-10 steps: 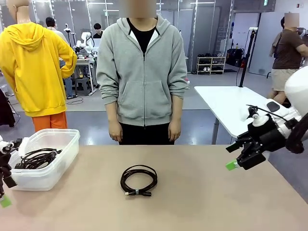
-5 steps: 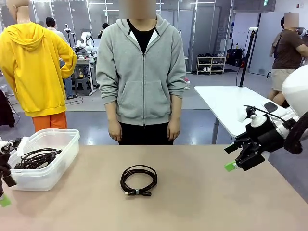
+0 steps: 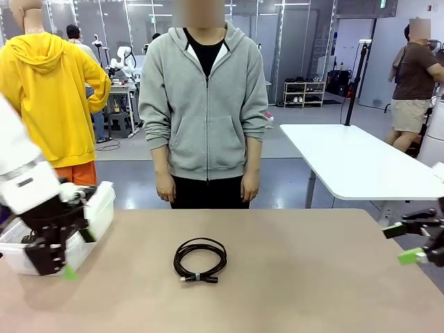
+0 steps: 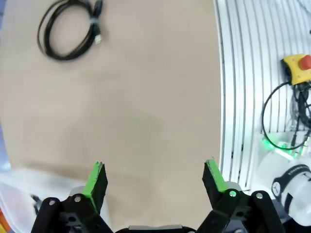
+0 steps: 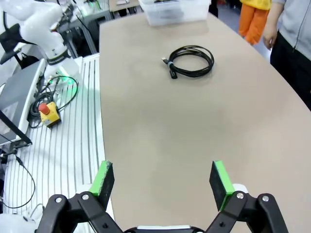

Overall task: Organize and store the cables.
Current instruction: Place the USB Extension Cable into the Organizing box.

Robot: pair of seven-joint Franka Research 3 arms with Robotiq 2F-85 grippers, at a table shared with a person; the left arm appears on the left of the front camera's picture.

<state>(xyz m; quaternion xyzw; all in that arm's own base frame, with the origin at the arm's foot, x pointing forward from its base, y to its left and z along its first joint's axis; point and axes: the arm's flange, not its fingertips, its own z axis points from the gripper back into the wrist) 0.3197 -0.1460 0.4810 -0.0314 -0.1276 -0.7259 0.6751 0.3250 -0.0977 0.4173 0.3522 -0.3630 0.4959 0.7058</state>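
Observation:
One of the cables, a black coil (image 3: pixel 200 259), lies flat in the middle of the tan table (image 3: pixel 298 277), with its plug ends at the front. The left wrist view has the coil (image 4: pixel 70 29) far off at the top left, and the right wrist view has the same coil (image 5: pixel 189 60) well ahead. My left gripper (image 3: pixel 52 270) hangs open in front of the clear plastic box (image 3: pixel 97 205), with bare tabletop between its green pads (image 4: pixel 97 178). My right gripper (image 3: pixel 404 243) is open at the table's right edge, and its pads (image 5: pixel 219 180) are empty.
A person in a grey hoodie (image 3: pixel 207 111) stands at the far edge, hands down at the sides. The box (image 5: pixel 175 9) sits at the table's left end, and my left arm hides most of it in the front view. An emergency-stop button (image 5: pixel 48 110) and wiring lie off the near side.
My left arm has swung in from the left edge and now stands in front of the box. My right arm has drawn back to the right edge. The coil has not moved.

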